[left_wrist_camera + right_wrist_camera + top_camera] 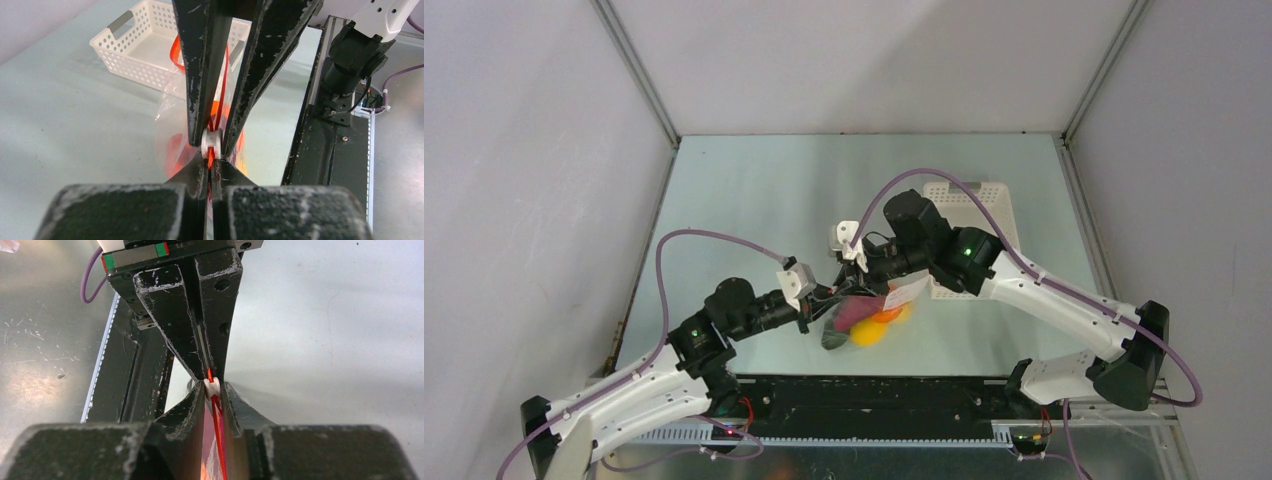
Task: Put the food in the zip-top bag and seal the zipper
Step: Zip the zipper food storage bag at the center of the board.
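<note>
Pale green metal makes the table [754, 200], the biggest thing in view. Two arms reach from its near edge toward the middle, the left arm [644, 385] from the left side and the right arm [1054, 305] from the right side, and their ends meet almost tip to tip. Behind the right arm stands a white basket [996, 205] with many small holes, partly hidden by that arm. The clear bag [172, 120] is between the two grippers, near the front middle of the table and apart from the basket. Whether its bottom rests on the table I cannot tell. The food is bunched together under the grippers, where the bag hangs: a yellow lemon [869, 334], an orange [887, 314], a reddish piece [854, 312] and a dark green piece [834, 337]. Other pieces are too small to tell. The left gripper [210, 167] is closed with no gap on the zipper [216, 425], the thin orange-red strip along the mouth of the bag. The right gripper [212, 390] pinches the small white slider [211, 142] on that strip, with a fingertip pressed on each side of it. The tips of both grippers are just beside each other.
</note>
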`<act>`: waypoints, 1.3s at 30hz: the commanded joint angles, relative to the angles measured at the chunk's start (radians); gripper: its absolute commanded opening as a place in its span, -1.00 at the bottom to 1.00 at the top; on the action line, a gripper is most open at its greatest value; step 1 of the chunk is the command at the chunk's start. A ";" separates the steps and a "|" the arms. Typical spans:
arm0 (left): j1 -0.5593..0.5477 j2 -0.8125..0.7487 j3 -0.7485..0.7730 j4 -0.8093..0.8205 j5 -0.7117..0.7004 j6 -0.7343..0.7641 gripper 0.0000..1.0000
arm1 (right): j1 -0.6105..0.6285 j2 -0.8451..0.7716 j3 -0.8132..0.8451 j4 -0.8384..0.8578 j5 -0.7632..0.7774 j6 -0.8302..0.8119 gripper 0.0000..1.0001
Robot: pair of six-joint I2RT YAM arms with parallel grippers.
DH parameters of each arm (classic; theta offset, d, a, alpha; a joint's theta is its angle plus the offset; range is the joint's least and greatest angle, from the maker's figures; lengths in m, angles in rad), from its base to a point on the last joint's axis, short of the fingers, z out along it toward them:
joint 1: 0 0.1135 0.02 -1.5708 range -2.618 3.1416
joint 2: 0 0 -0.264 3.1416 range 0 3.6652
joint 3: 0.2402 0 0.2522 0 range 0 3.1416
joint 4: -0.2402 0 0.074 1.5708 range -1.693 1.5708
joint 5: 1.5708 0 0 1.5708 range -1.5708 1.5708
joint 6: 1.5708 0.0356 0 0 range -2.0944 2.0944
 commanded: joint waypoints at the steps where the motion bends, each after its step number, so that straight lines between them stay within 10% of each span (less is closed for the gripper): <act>1: 0.003 -0.014 0.034 0.023 0.015 0.028 -1.00 | 0.006 0.009 0.037 0.003 -0.006 -0.006 -0.63; 25: 0.003 -0.033 0.020 0.052 0.095 0.053 -1.00 | 0.023 0.057 0.051 0.005 -0.049 0.014 -0.46; 33: 0.003 -0.046 0.014 0.057 0.070 0.053 -1.00 | 0.027 0.064 0.072 -0.042 -0.059 -0.002 -1.00; 39: 0.003 -0.066 0.004 0.048 0.020 0.039 -1.00 | 0.026 0.052 0.072 -0.061 0.065 0.013 -1.00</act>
